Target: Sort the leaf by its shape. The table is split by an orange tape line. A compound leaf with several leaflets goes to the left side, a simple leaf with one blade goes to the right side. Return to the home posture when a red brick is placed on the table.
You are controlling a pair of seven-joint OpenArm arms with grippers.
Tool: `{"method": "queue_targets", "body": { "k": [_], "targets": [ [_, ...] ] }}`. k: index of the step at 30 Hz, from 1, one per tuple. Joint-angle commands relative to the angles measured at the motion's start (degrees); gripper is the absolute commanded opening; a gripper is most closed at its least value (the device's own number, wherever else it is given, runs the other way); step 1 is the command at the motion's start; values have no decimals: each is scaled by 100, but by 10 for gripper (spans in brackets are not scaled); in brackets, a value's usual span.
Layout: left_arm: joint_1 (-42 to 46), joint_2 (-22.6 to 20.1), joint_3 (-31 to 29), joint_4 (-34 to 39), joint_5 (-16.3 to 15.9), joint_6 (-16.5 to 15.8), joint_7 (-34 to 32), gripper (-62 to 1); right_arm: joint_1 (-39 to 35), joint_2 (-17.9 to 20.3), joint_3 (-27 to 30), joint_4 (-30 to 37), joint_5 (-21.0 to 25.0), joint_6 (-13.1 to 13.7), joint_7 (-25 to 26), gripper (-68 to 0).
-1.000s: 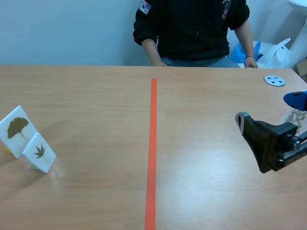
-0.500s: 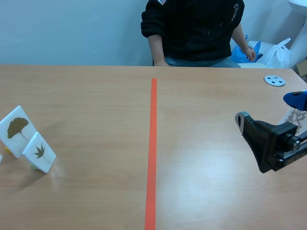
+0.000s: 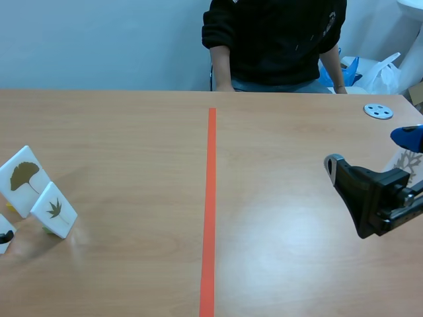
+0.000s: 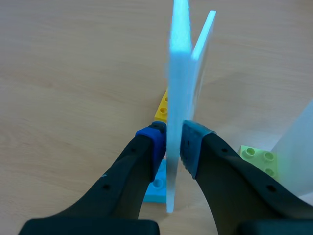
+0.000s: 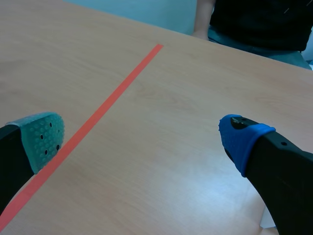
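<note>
In the left wrist view my left gripper (image 4: 172, 144) is shut on a white card (image 4: 177, 73) seen edge-on, which stands on a blue brick (image 4: 155, 188). Its leaf face is hidden. In the scene view that gripper (image 3: 5, 236) only just shows at the table's near left edge. Close to it stand a ginkgo-leaf card (image 3: 23, 179) and a smaller card with a lobed leaf (image 3: 54, 209), both left of the orange tape line (image 3: 210, 211). My right gripper (image 3: 370, 150) hangs open above the right half, holding nothing; it is wide apart in its own view (image 5: 142, 134).
A yellow brick (image 4: 162, 108) and a green brick (image 4: 259, 159) carry the neighbouring cards. Another leaf card (image 3: 408, 162) stands behind my right gripper. A grey disc (image 3: 378, 111) lies at the far right. A person (image 3: 274, 39) sits across the table.
My left gripper's tip has come into the scene view at the lower left edge. The person has shifted and drawn the hands back. The right arm has not moved.
</note>
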Motion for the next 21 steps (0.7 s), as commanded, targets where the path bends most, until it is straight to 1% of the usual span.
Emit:
{"method": "queue_targets", "body": {
  "k": [1,3,6,7,8,9,13,15,18,19,21],
  "targets": [
    [-17,-66,-13,114,-31,11,-79,-420,57,0,11,22,44,2,68,4],
    [-17,-68,-13,114,-31,9,-81,-325,57,0,11,22,44,2,68,4],
    [-15,-70,-15,116,-31,9,-81,-145,57,0,11,22,44,2,68,4],
    [-15,-74,-15,116,-31,9,-81,-96,57,0,11,22,44,2,68,4],
    [-9,-83,-15,116,-33,9,-81,-64,57,0,11,22,44,2,68,4],
    [-2,-90,-15,142,-35,9,-81,-48,57,0,11,22,44,2,68,4],
    [111,-210,-24,426,-111,11,-74,-46,55,-2,11,22,44,2,68,4],
    [205,-323,-37,695,-236,13,-28,-38,55,-2,11,22,44,2,70,4],
    [363,-466,-173,1191,-243,13,284,-37,55,-2,11,22,44,2,70,4],
    [411,-514,-243,1362,-310,11,411,-37,55,-2,11,22,44,2,68,4],
    [518,-621,-396,1703,-605,11,748,-36,55,-2,11,22,44,2,68,4]
  ]
}}
